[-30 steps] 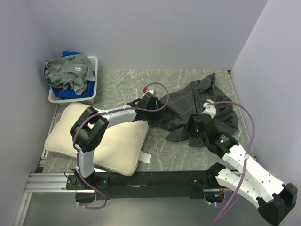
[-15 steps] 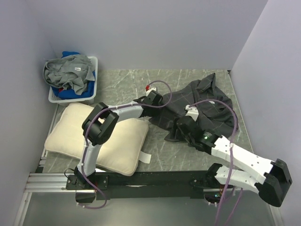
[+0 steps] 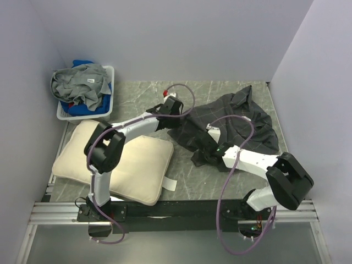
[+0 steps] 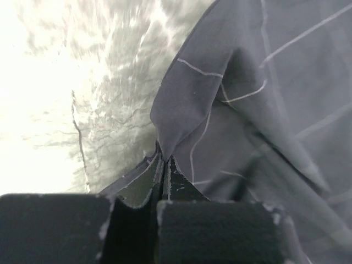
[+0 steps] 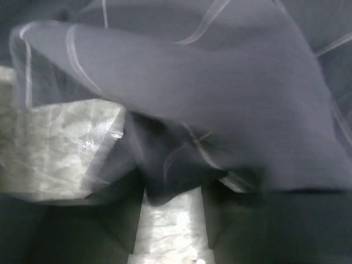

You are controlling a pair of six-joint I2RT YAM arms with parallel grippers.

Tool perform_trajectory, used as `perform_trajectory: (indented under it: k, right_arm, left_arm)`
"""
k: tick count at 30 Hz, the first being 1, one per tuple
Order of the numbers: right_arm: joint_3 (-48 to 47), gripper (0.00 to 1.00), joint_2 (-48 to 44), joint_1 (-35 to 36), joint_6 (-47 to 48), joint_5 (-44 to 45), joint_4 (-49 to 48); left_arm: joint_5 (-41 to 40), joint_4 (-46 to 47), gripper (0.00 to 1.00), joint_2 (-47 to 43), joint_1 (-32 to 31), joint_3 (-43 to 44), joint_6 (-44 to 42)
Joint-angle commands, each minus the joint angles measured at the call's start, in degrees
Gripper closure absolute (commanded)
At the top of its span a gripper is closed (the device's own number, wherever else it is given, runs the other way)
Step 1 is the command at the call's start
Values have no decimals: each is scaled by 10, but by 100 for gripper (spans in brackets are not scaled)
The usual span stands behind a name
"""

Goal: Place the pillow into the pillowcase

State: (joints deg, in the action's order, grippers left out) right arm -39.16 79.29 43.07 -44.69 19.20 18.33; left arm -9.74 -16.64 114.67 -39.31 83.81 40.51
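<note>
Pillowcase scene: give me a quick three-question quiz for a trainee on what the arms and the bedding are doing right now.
1. True or false: the pillow is already inside the pillowcase.
2. What does the left gripper pinch? A) the pillow B) a fold of the pillowcase C) nothing
3. Fill in: the laundry basket stands in the back ___ corner of the top view.

Key: 1 false; 2 B; 3 left.

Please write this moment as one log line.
left gripper: shut on pillowcase | right gripper: closing on pillowcase | pillow: outside
</note>
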Motion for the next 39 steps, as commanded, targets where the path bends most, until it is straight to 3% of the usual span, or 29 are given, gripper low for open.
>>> perform_trajectory:
  k: [1, 4, 8, 13, 21, 26, 28, 33, 39]
  right_arm:
    - [-60, 93, -25, -3, 14, 10, 12]
    - [-88, 100, -130, -11, 47, 11, 75]
    - [-131, 100, -278, -46, 85, -27, 161]
    - [-201, 100, -347, -111, 114, -66, 207]
    - [-308, 100, -330, -124, 142, -74, 230]
    - [-406, 100, -297, -125, 164, -120, 221]
    - [-486, 100, -274, -124, 171, -127, 232]
    - [-682, 100, -230, -125, 193, -163, 230]
    - [-776, 100, -199, -124, 193, -230, 154]
  left_arm:
    - [9, -2, 99, -68, 27, 27, -29]
    - [18, -13, 99, -84, 56, 56, -39]
    - [26, -26, 99, -101, 94, 103, -47]
    - [24, -45, 99, -138, 149, 152, -53]
    - [53, -34, 99, -213, 208, 142, -48]
    - [81, 49, 99, -297, 215, 95, -51]
    - [86, 86, 99, -336, 216, 90, -49]
    - [89, 127, 99, -387, 223, 136, -54]
    - [54, 162, 99, -414, 226, 207, -67]
